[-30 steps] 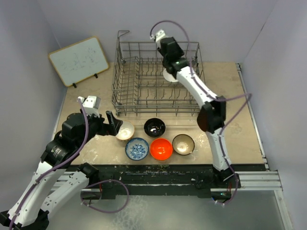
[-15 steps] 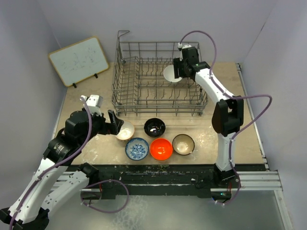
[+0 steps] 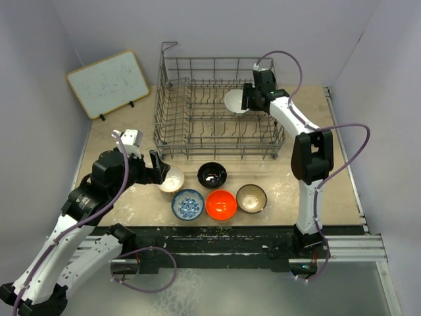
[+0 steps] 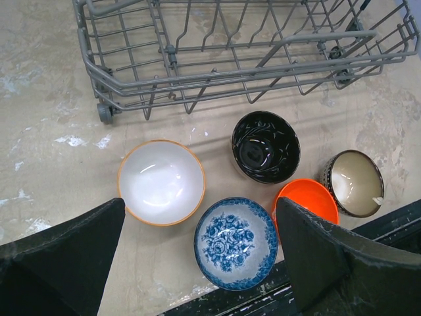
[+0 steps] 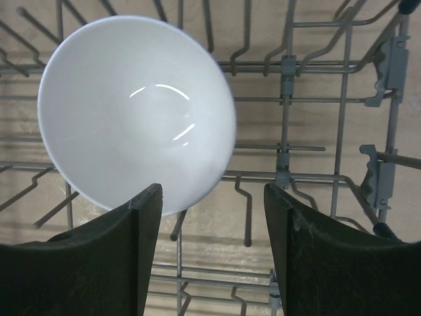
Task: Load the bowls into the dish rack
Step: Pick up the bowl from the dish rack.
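The white bowl [image 5: 135,112] sits tilted among the tines at the back right of the dish rack [image 3: 191,125]. The right end effector [image 5: 212,194] hangs just beside it, jaws apart, gripping nothing. The left end effector [image 4: 200,204] is spread wide and empty above the cream bowl [image 4: 161,182]. That bowl stands on the desk [image 4: 39,99] in front of the rack, near the black bowl [image 4: 265,146], orange bowl [image 4: 309,201], blue-patterned bowl [image 4: 235,242] and brown-rimmed bowl [image 4: 353,182].
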Robot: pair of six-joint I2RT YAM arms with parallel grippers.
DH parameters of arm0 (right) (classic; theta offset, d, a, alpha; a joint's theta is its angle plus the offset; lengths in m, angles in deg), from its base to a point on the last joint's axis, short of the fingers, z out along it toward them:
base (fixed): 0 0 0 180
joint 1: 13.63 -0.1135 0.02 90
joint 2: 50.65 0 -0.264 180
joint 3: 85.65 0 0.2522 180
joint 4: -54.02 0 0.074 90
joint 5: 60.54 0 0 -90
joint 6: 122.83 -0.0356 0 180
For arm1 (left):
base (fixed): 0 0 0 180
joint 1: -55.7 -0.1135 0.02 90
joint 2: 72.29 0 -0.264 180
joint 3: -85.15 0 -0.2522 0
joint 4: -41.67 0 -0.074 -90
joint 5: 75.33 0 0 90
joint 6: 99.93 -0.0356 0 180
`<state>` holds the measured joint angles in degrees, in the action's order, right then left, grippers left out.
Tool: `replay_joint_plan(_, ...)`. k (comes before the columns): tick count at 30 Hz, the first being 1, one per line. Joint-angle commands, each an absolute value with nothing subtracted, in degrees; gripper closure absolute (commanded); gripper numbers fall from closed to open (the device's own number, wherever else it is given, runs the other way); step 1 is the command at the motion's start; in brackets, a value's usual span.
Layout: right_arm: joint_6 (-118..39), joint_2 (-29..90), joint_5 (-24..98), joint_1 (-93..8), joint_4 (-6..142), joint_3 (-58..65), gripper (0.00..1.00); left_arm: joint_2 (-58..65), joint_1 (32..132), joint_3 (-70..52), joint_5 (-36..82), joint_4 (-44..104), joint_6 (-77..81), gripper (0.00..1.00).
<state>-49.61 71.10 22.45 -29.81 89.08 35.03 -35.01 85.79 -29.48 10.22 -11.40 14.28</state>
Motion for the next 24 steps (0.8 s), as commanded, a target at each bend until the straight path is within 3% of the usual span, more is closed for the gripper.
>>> replay_joint_plan(1, -52.78, 71.41, 21.11, -28.98, 85.56, 35.27, 0.35, -34.52, 85.85, -29.76, 9.65, -9.95, 13.31, 0.01)
replay_joint_plan(16, -53.81, 76.42, 21.65, -28.48, 79.18, 37.93, 0.48, -34.78, 85.85, -29.86, 9.39, -10.17, 13.27, 0.01)
replay_joint_plan(18, -54.00, 76.63, 21.38, -28.49, 78.49, 37.90, 0.57, -34.71, 85.85, -29.85, 9.39, -10.23, 13.27, 0.01)
replay_joint_plan(24, -54.29, 75.47, 20.74, -28.55, 77.45, 37.28, 1.00, -34.87, 85.80, -29.85, 9.28, -10.20, 13.27, 0.01)
